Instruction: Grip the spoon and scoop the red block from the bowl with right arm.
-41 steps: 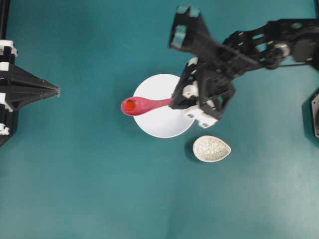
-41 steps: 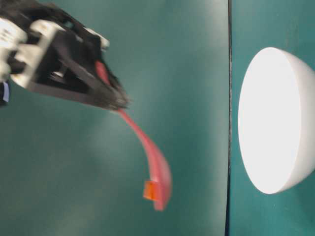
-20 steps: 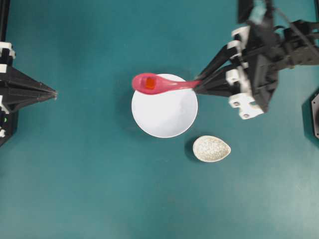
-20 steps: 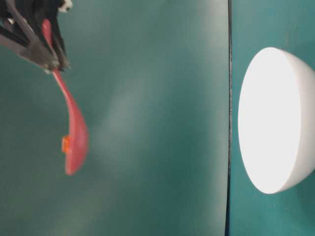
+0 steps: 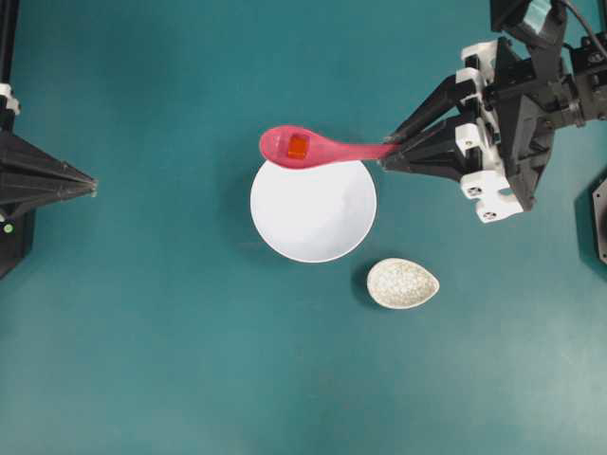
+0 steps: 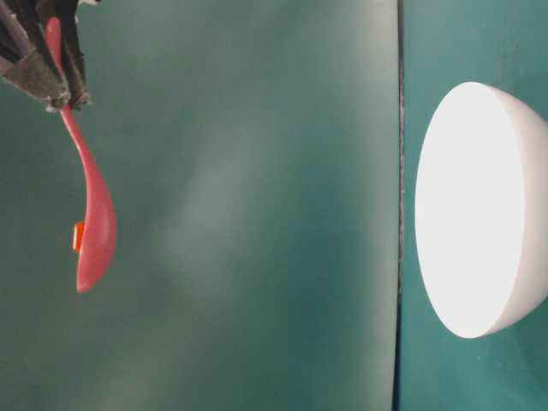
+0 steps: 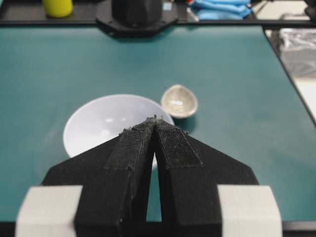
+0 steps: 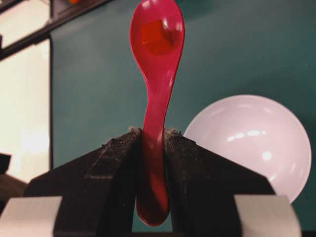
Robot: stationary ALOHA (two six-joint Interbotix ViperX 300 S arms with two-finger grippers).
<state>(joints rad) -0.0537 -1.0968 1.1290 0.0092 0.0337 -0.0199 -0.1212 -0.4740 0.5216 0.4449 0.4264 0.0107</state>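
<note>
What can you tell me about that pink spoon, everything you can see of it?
The spoon is a glossy pink-red soup spoon, plastic or glazed by its look, with a deep oval scoop and a curved handle. The right gripper clamps the handle end between its fingers. The spoon is held in the air, roughly level, its scoop above the far rim of the bowl. A small red block sits in the scoop. Nothing else touches it.

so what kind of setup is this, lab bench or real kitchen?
Probably a lab bench for robot manipulation, not a kitchen: a bare teal table, two black robot hands, left and right, and only props, a white bowl and speckled dish.
</note>
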